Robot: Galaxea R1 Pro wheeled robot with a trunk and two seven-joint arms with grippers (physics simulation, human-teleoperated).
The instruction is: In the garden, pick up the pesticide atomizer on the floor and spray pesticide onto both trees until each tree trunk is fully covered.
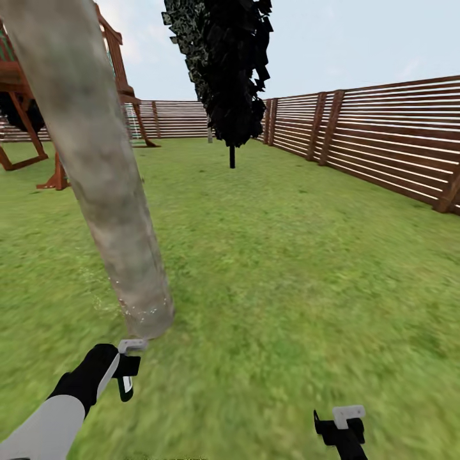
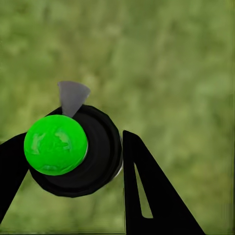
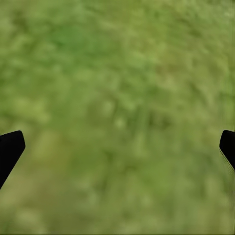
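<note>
Your left gripper (image 2: 73, 161) pinches the pesticide atomizer (image 2: 73, 152), its nozzle aimed at the foot of the tree trunk (image 1: 96, 172) just ahead, where droplets speckle the bark. Your right gripper (image 3: 117, 147) hangs spread, empty, over lawn (image 1: 287, 268).

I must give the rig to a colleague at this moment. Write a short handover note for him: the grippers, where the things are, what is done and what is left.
Left gripper: shut on the atomizer, green top, grey nozzle forward.
Right gripper: open, holding nothing, over lawn.
Trunk: directly ahead of the left gripper, close; small droplets show near its base.
Done: atomizer picked up, robot at a tree.
Left: cover this trunk fully, as coverage higher up cannot be judged; then spray the second tree. The dark tree by the fence is not a target.
</note>
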